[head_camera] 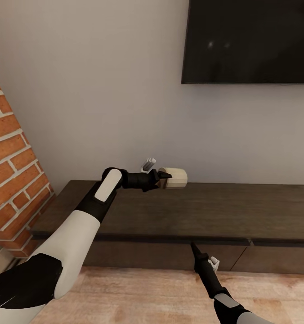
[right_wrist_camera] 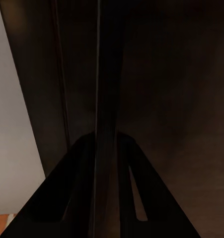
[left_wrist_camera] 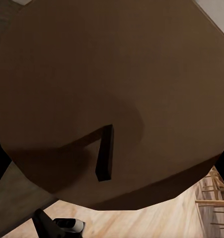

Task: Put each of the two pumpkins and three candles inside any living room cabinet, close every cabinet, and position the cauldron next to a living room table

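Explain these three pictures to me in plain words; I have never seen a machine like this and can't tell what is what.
This is a computer-simulated robot with two arms, each ending in a two-fingered claw. The big picture comes from a camera on its head, looking down over both arms. The left claw is shut on a cream candle, holding it on its side above the long, low dark cabinet, which has one drawer front slightly open. The right claw has its fingers on either side of that drawer front's edge. A dark TV hangs on the wall and a brick wall stands to the left.

The other two pictures come from cameras near each claw. The left one sees the candle's wick end up close; the right one sees its own fingers slightly apart, with the edge of the dark wood front between them.
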{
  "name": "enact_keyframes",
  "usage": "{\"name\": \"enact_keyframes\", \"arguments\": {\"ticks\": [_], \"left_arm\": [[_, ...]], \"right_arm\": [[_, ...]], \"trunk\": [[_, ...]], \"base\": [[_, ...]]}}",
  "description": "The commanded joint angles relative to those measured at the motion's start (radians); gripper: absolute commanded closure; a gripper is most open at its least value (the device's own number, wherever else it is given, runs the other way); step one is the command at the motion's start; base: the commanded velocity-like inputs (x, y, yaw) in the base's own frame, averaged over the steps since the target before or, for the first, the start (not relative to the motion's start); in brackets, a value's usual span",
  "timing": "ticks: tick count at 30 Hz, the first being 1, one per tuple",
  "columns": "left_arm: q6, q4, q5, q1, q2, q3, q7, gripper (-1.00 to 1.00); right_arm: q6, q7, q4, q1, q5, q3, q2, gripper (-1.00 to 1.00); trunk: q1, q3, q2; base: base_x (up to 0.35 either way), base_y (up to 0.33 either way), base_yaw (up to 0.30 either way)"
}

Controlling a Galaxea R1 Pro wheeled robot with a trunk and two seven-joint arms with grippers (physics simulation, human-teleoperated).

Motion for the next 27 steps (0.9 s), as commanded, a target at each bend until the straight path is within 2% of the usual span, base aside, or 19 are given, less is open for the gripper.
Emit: {"name": "enact_keyframes", "arguments": {"ticks": [1,18,27], "left_arm": [[0.003,0.0,0.002,-0.001,0.0,0.0,0.001,1.0],[0.003,0.0,0.002,-0.001,0.0,0.0,0.001,1.0],[0.003,0.0,0.001,-0.001,0.0,0.0,0.001,1.0]], "right_arm": [[0.007,-0.009,0.003,0.0,-0.011,0.007,0.0,1.0],[0.006,-0.009,0.003,0.0,-0.011,0.007,0.0,1.0],[0.005,-0.009,0.003,0.0,-0.011,0.007,0.0,1.0]], "trunk": [[0.0,-0.001,0.0],[0.0,-0.001,0.0],[0.0,-0.001,0.0]], "base": [[0.0,0.0,0.0],[-0.002,0.0,0.0],[-0.104,0.0,0.0]]}}
